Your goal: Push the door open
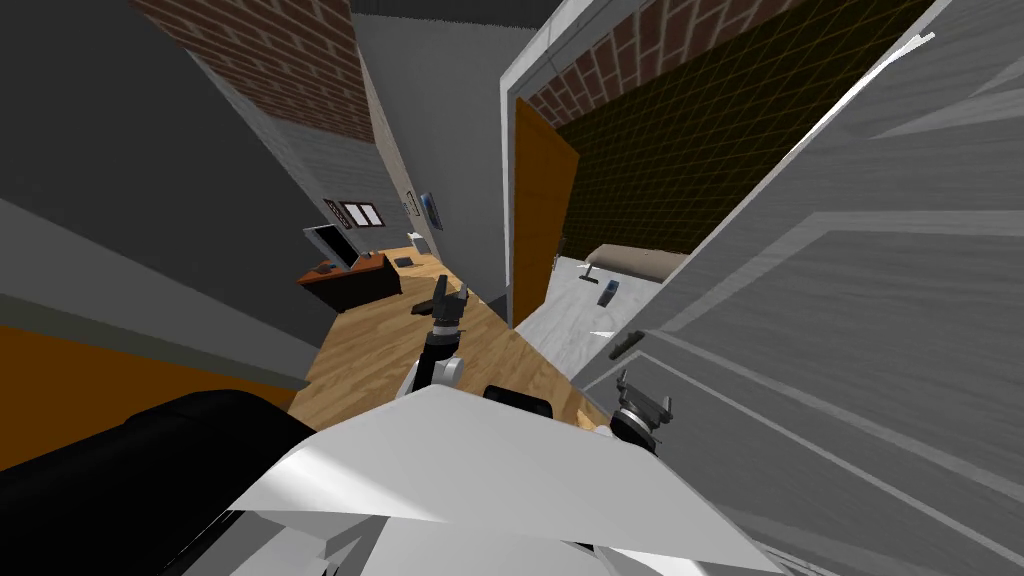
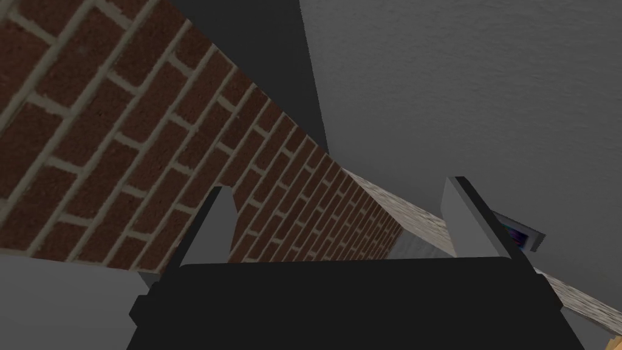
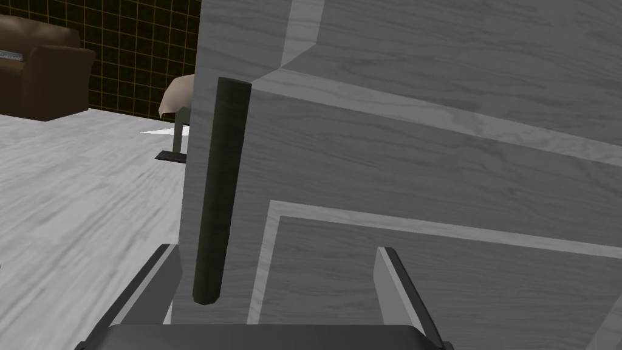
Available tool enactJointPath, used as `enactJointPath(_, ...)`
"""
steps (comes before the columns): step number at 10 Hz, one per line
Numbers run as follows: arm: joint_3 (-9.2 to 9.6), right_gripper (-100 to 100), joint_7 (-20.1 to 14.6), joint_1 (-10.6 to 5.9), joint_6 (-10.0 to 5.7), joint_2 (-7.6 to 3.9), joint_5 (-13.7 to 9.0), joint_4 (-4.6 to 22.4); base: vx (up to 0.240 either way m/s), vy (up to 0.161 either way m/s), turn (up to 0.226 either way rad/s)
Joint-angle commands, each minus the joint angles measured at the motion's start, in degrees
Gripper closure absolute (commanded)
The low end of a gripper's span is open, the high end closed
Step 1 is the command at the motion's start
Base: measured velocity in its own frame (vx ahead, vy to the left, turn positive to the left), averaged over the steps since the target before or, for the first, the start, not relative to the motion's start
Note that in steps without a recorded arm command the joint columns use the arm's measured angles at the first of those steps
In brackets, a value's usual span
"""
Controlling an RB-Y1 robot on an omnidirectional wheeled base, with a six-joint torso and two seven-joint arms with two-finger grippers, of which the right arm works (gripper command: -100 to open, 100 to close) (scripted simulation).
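Right gripper (image 1: 643, 395), seen from the head, sits low on the right with its two thin fingers spread. It is close up against the grey, wood-grained panelled door (image 1: 850, 300) that fills the right side of the scene. A short dark bar handle (image 1: 625, 345) sits on the door's near edge, just above and left of the gripper. The door stands partly open. To its left the gap shows a pale grey plank floor (image 1: 580, 310), and at the far side a dark wall with a fine yellow grid (image 1: 680, 150). An orange-brown slab (image 1: 543, 215) stands at the left side of that opening. The left gripper (image 1: 450, 298) is held out ahead in the middle over a light wooden floor (image 1: 380, 350), well apart from the door. A reddish-brown desk (image 1: 350, 280) stands far off to the left.

From the left wrist, the left gripper (image 2: 343, 222) has its fingers (image 2: 218, 225) wide apart with nothing between them.

From the right wrist, the right gripper (image 3: 279, 285) is spread open and pinches nothing. The handle (image 3: 218, 188) rises between the fingers, close to one finger (image 3: 167, 279) and far from the other. I cannot tell whether either finger touches the handle or the door (image 3: 437, 140). Past the door's edge lie the pale floor (image 3: 73, 182) and the gridded wall (image 3: 146, 54), with a brown sofa (image 3: 42, 67) in front of that wall.
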Motion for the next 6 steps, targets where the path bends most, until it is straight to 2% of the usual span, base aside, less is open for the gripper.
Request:
enactJointPath(1,-0.41,-100,-2.1,-0.27,-0.79,0.8,-1.1,2.2,0.006,-0.08,0.333)
enactJointPath(3,-0.93,-100,-4.2,-0.65,-1.42,1.51,-2.2,4.4,-0.01,-0.081,0.263)
enactJointPath(6,-1.59,-100,-6.8,-1.12,-2.2,2.6,-3.7,7.2,-0.007,-0.077,0.322)
